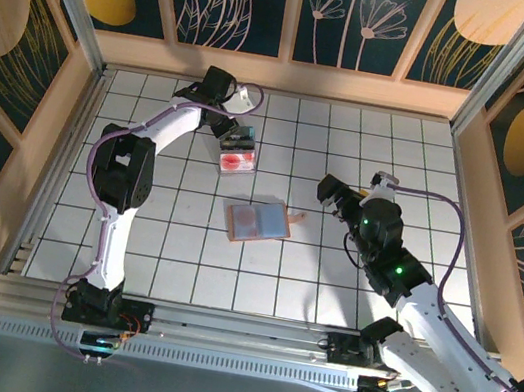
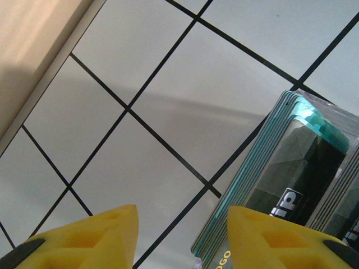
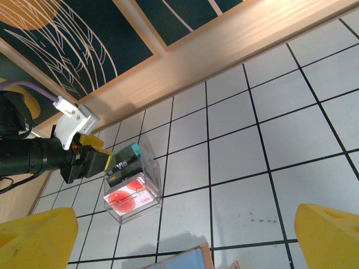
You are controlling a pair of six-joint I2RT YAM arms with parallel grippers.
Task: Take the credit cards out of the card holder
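Note:
The card holder (image 1: 260, 221) lies unfolded in the middle of the table, grey-blue inside with a tan border; its far edge shows at the bottom of the right wrist view (image 3: 188, 262). A stack of teal-edged credit cards (image 2: 291, 168) stands in a small clear box (image 1: 238, 159), with a red card (image 3: 130, 197) in front of it. My left gripper (image 1: 234, 134) sits at the back of that box. Its yellow fingers (image 2: 258, 235) are apart; the stack's edge lies just inside the right one, bare tile fills the gap (image 2: 182, 216). My right gripper (image 1: 329, 190) hangs open right of the holder, nothing between its fingers (image 3: 185, 216).
A wooden wall (image 1: 283, 76) runs close behind the clear box and the left arm. Wooden side walls (image 1: 476, 193) close in the tiled table (image 1: 400, 160) on both sides.

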